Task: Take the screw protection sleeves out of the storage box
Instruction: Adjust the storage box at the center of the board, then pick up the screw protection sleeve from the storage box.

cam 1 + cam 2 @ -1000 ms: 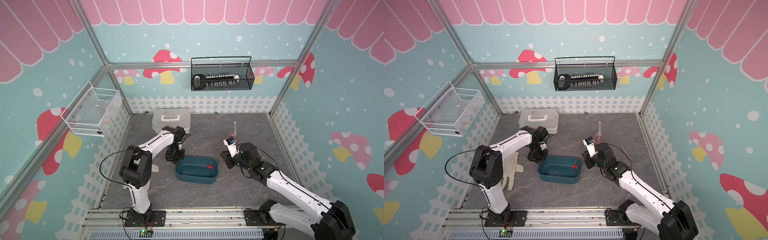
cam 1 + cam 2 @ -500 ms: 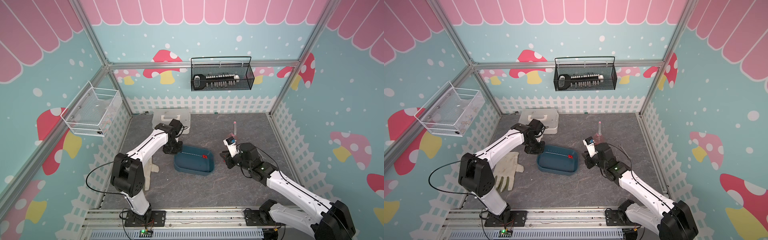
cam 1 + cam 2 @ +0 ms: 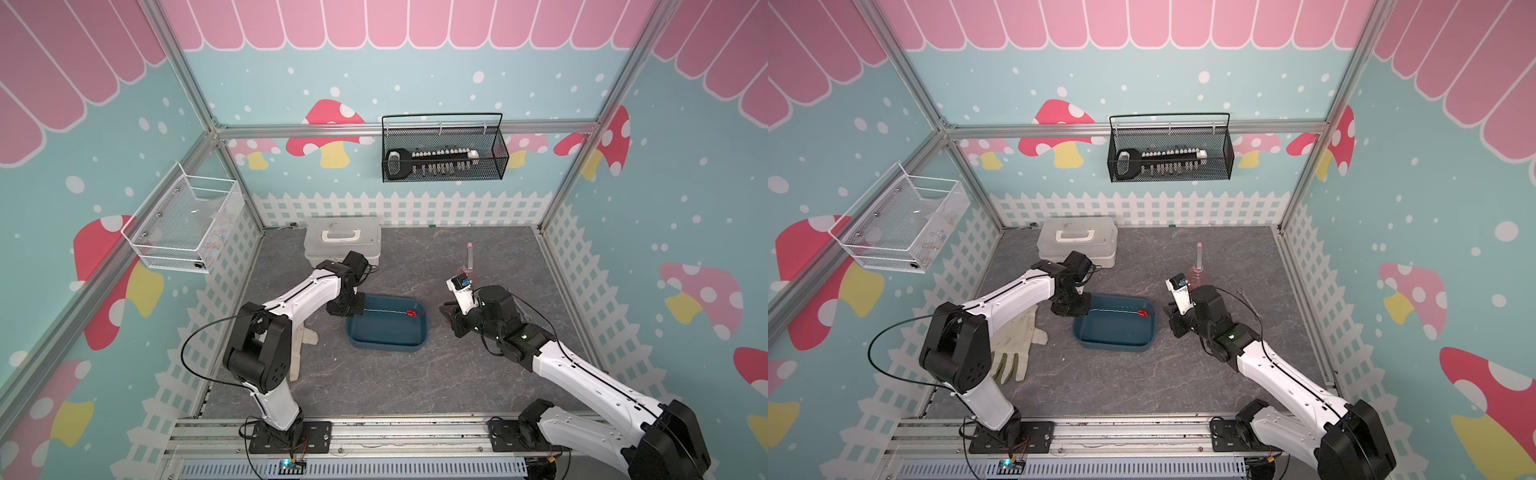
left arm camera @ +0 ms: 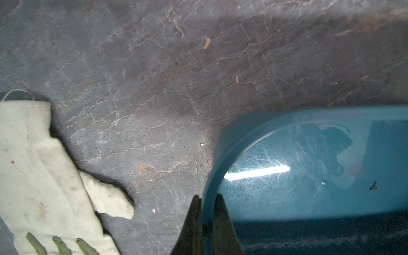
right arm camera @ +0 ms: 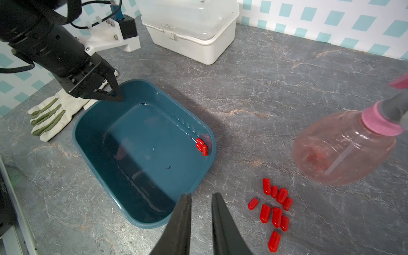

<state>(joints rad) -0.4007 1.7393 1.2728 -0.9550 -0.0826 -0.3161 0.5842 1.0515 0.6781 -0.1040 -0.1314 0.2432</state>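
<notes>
Clamps the left gripper [image 4: 208, 196] on the wall of the dark teal storage box [image 5: 136, 136], one finger either side. Holds the right gripper [image 5: 201, 195] narrowly parted, empty. Shows glossy red, bullet-shaped screw protection sleeves [image 5: 202, 146]: perhaps three bunched in a box corner, about ten on the surface [image 5: 254, 92] beside it.

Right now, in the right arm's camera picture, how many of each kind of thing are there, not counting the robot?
Red screw protection sleeves: 12, with 3 in the storage box and 9 on the table
Blue storage box: 1
Lidded white case: 1
Work glove: 1
Clear pink spray bottle: 1
Total: 16
</notes>
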